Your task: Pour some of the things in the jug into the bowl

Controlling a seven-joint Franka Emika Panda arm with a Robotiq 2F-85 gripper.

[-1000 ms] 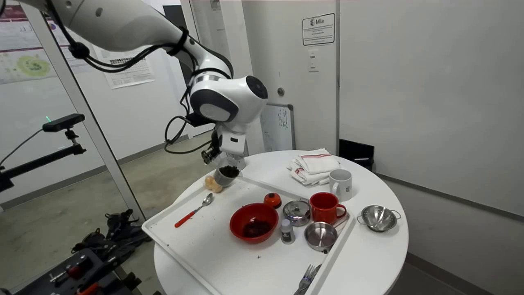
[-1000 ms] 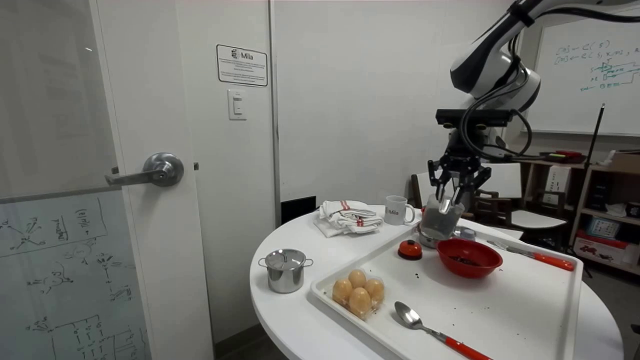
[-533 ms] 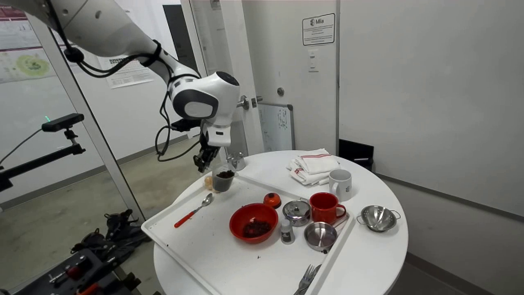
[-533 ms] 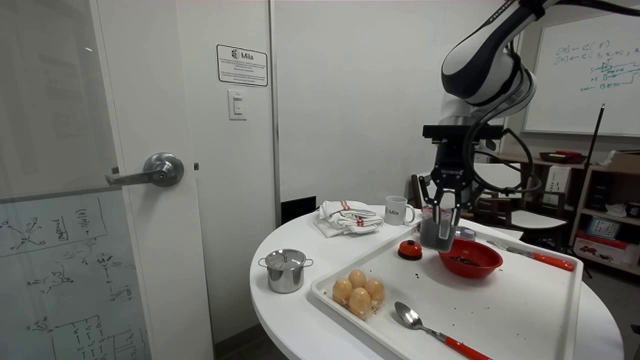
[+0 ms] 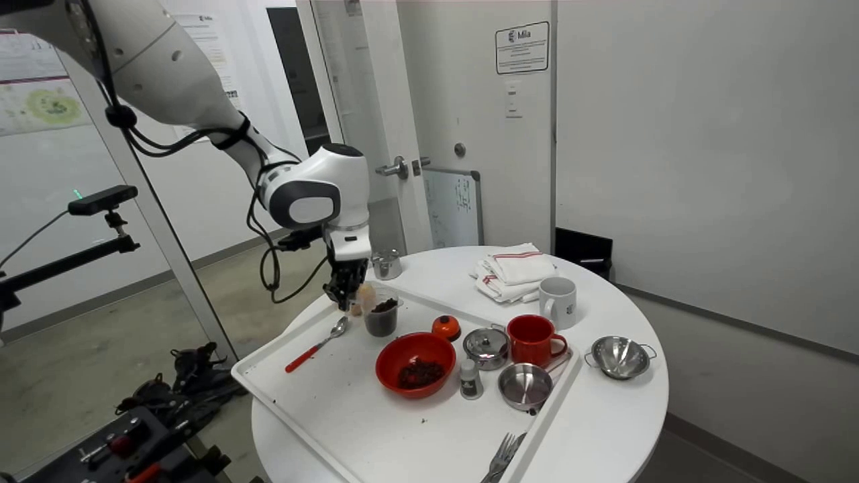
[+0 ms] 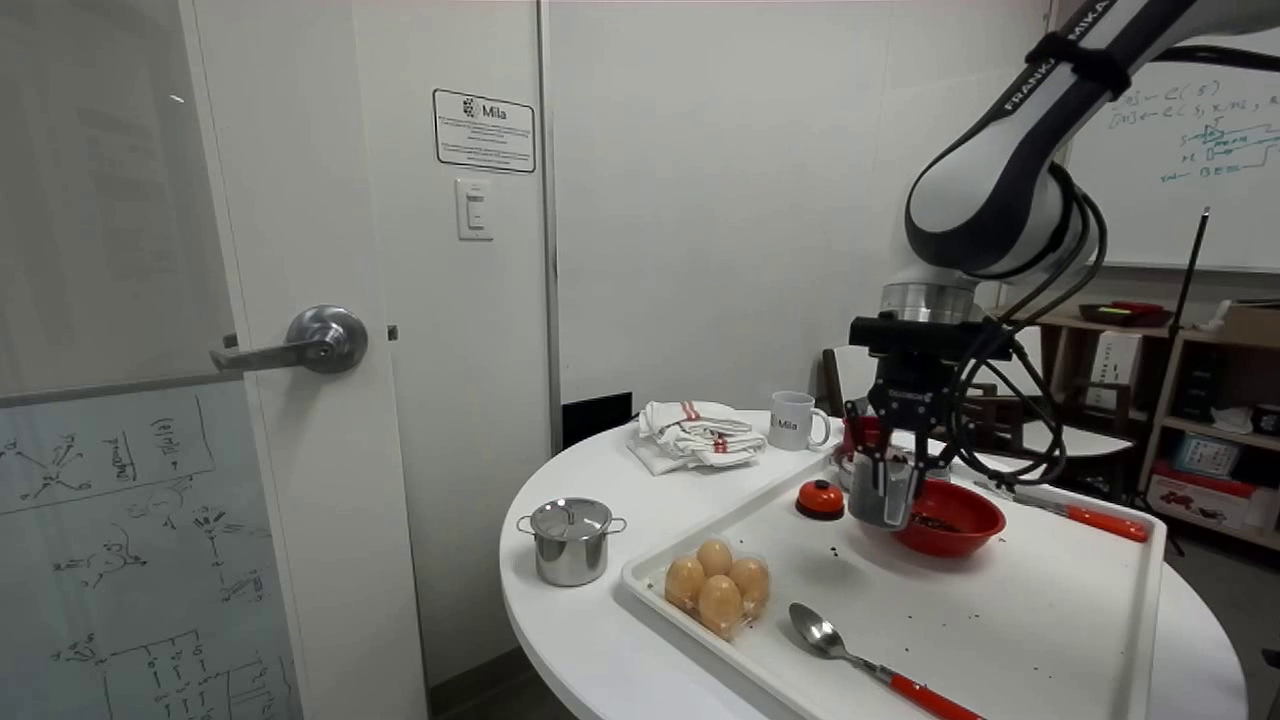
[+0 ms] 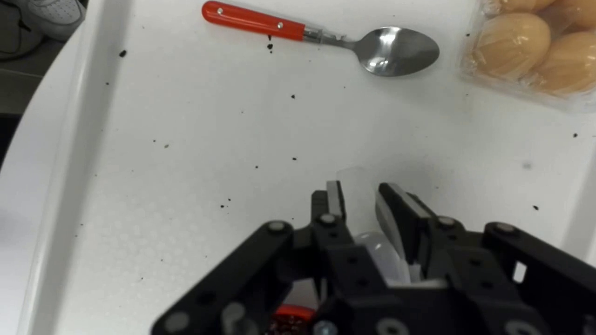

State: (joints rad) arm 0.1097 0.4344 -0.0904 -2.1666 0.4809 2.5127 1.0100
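Jug with dark bits inside is clamped by gripper, held left of part-filled bowl in both exterior views.

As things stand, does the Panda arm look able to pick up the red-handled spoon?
Probably not: the pincer holds the jug, which would likely need setting down first. The spoon itself lies uncovered on the tray.

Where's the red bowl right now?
In an exterior view, the red bowl sits on the white tray, with the spoon to its left and the little bottle close on its right. In that picture, the jug shows just above it, a bit left.
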